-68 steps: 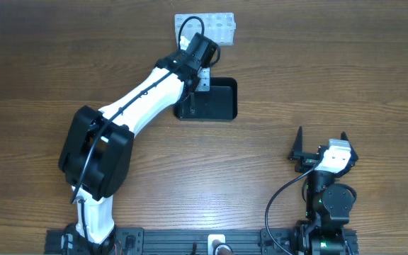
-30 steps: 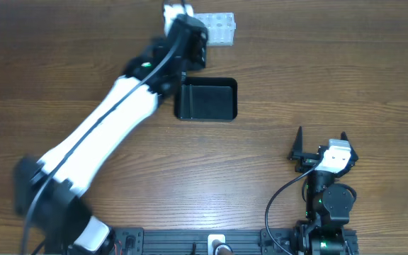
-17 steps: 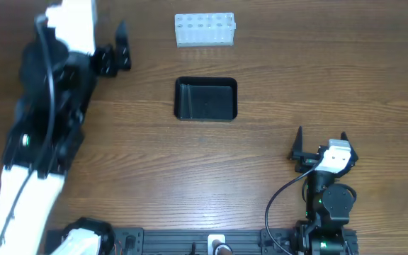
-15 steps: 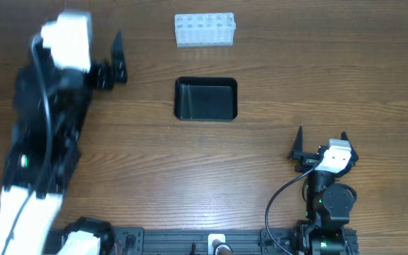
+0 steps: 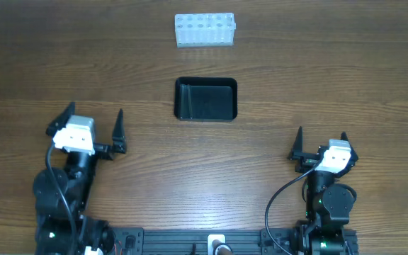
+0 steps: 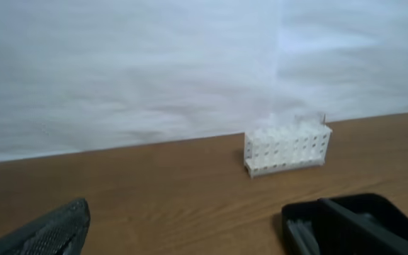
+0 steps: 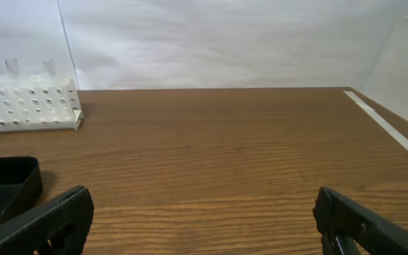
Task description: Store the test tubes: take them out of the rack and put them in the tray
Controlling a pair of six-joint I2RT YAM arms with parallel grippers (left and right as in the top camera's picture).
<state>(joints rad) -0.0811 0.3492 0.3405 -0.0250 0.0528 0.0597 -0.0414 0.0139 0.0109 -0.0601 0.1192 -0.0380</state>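
The left claw [image 5: 95, 110] and the right claw [image 5: 322, 133] both gape wide, empty and touching nothing. The black tray [image 5: 218, 103] lies mid-worktop [image 5: 331, 64], well apart from both claws, with the white rack [image 5: 205, 30] just beyond it. Each arm sits folded compactly over its own base.

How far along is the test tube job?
Done: what look like tubes lie in the tray. In hand: nothing; left gripper and right gripper sit open near their bases. Left: two clear tips stick up from the rack, likely tubes to move, though I can't be sure.
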